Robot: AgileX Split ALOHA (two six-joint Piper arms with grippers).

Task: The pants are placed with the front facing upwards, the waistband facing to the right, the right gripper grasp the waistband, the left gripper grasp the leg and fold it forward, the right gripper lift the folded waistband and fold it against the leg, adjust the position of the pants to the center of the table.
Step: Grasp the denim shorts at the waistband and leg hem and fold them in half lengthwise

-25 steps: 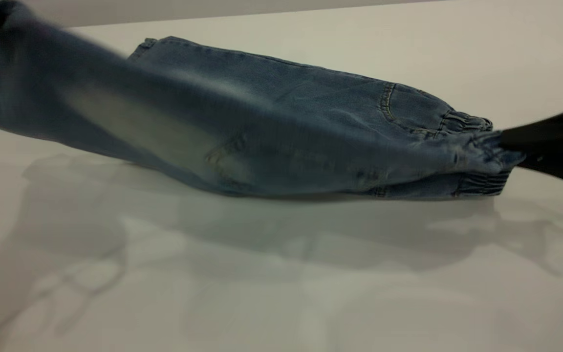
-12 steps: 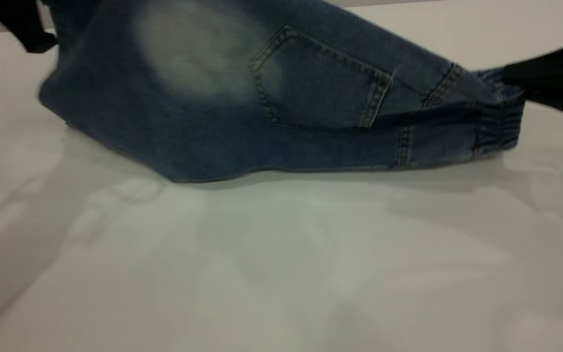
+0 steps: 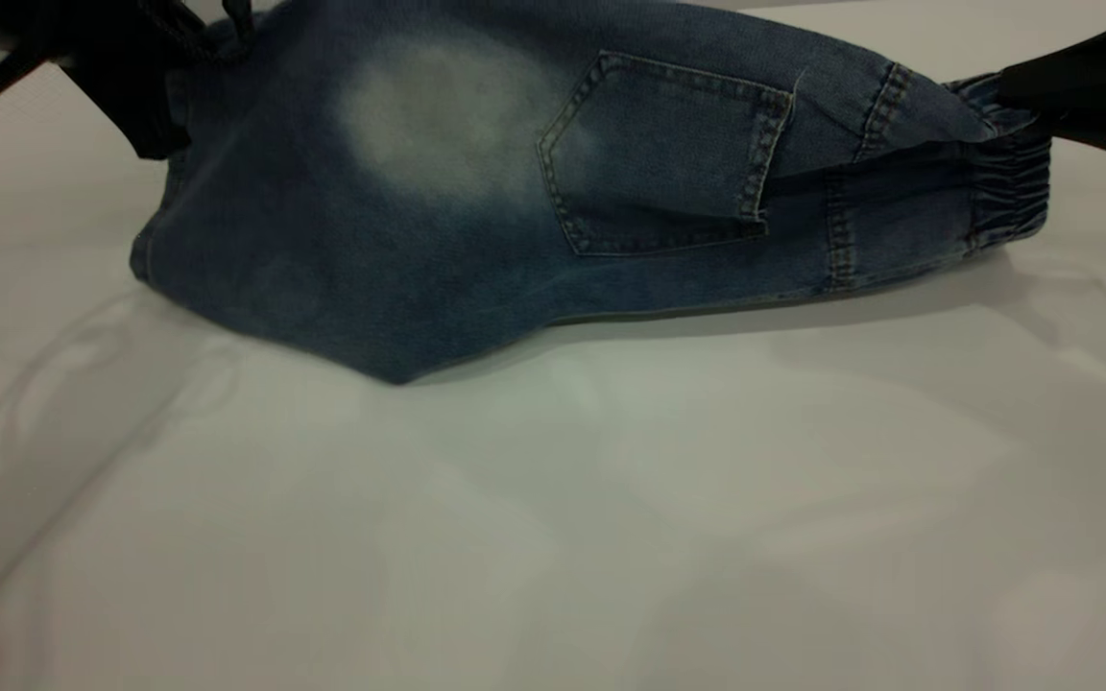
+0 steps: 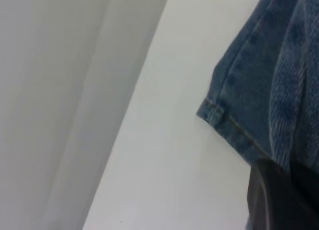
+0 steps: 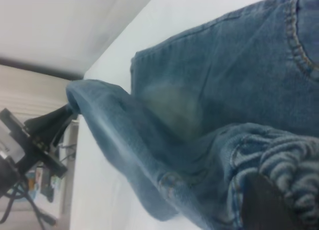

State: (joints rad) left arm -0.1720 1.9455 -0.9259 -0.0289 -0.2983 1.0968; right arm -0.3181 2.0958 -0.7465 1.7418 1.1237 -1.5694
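Observation:
The blue denim pants (image 3: 476,192) hang stretched across the white table (image 3: 611,499), back pocket (image 3: 663,154) and a pale faded oval facing the exterior camera. Their lower fold touches the tabletop. My left gripper (image 3: 145,67) holds the leg end raised at the upper left; its wrist view shows the leg hem (image 4: 234,125) running into a black finger (image 4: 271,197). My right gripper (image 3: 1033,91) is shut on the gathered waistband (image 3: 1004,182) at the right, lifted a little. The right wrist view shows the ruched waistband (image 5: 279,163) wrapped around a dark finger (image 5: 264,205).
Bare tabletop spreads in front of the pants toward the exterior camera. The table's far edge (image 5: 107,51) and a grey wall lie behind. In the right wrist view the left arm (image 5: 40,135) shows far off.
The held leg has swung down and rightward over the other leg, turning the back pocket side toward the camera. The left gripper moved rightward; the waistband rose slightly.

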